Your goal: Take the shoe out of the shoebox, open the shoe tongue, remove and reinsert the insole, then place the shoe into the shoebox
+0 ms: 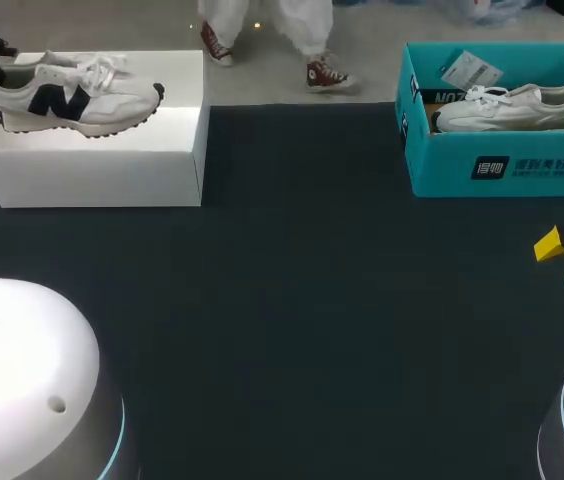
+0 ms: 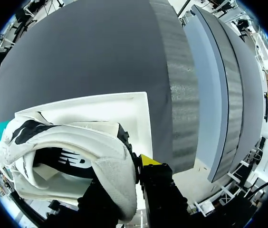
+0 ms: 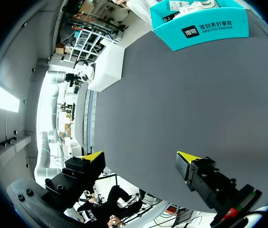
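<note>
Shoe [image 1: 72, 97] in left gripper over box [image 1: 92, 160], left; second shoe [image 1: 512, 105] in shoebox [image 1: 502, 170], right.

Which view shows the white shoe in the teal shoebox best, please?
The head view: the white shoe lies in the teal shoebox, nearly all visible. The right wrist view shows only a bit of it above the box wall; the left wrist view shows none.

I get even, soft light from above: the dark table [image 1: 292, 300] reads flat and matte, the white box [image 1: 92, 170] top washes out bright, and the shoe [image 1: 72, 95] I hold over it casts only a faint shadow.
</note>
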Robot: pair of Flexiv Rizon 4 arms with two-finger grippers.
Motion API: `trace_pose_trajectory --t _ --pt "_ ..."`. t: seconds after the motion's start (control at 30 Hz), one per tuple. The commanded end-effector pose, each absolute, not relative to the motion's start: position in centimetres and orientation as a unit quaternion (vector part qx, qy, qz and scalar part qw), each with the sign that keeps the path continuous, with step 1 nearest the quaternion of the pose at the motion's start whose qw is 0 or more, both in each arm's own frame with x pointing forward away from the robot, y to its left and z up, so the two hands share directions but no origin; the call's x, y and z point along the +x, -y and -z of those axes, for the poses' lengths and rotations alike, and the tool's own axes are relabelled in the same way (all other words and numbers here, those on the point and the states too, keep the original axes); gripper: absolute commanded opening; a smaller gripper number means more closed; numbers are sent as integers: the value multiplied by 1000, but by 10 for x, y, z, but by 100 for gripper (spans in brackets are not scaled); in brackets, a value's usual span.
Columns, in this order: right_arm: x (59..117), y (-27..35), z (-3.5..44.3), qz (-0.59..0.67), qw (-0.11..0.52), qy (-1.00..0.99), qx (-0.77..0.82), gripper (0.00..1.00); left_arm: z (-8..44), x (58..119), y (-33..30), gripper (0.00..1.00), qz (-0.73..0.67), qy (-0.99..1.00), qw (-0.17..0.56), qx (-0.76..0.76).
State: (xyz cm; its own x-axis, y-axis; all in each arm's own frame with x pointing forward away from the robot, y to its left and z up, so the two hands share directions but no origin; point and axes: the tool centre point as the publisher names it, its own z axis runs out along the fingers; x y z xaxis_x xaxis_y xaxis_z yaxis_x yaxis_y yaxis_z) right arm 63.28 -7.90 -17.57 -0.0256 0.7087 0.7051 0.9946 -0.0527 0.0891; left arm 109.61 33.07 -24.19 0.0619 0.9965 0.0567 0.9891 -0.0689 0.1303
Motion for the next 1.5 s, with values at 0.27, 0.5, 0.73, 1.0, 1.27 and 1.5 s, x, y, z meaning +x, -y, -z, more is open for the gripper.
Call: trace_pose_trajectory --t 0.27,0.5,0.73,1.0,1.27,1.5 --pt "623 79 175 329 208 635 -667 100 254 1105 -323 0 -74 -701 16 709" --pt "623 79 175 329 208 635 -667 100 268 1095 -318 0 -73 -704 6 707" --pt "623 79 175 329 208 635 -667 100 286 1086 -316 0 -69 -703 -1 707" --pt "623 79 175 329 208 635 -667 100 310 1083 -314 0 -70 -703 -12 708" --pt "623 79 175 329 208 635 -667 100 329 1083 -313 0 -68 -708 -27 703" --pt "623 79 175 329 208 635 -667 100 345 1076 -314 0 -66 -705 -35 706"
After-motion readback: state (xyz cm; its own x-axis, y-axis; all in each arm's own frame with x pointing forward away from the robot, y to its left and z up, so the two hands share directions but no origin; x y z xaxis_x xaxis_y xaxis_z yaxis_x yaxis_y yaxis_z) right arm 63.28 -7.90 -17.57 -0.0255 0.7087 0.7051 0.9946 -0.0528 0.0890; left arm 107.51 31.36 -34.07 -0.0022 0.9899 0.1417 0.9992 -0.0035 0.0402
